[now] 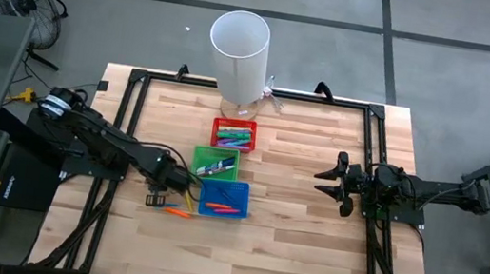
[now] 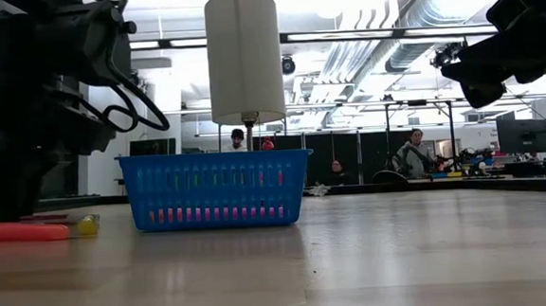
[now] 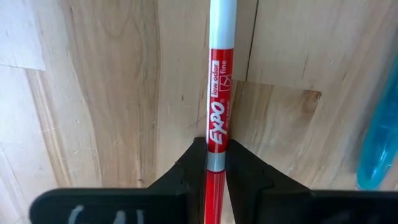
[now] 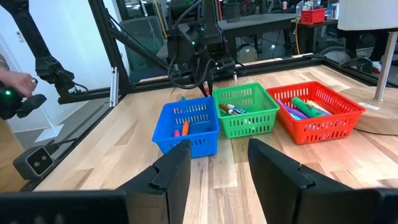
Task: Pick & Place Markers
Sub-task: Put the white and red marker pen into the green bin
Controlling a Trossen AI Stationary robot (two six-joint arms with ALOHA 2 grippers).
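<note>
We saw the left gripper [image 3: 216, 163] pinching a red marker [image 3: 219, 112] low over the tabletop [image 1: 304, 261], at nine o'clock from the blue bin [image 1: 224, 197], likely for sorting. The right gripper [image 4: 217, 165] waited, spread.

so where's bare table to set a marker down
Bare wood lies between the blue bin and the waiting right gripper, and along the table's near edge. It's crowded beside the blue bin, where the left gripper holds a red marker near other loose ones.

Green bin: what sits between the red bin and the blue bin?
The green bin sits between the red bin and the blue bin, markers inside; clearest in the high and right wrist views.
</note>
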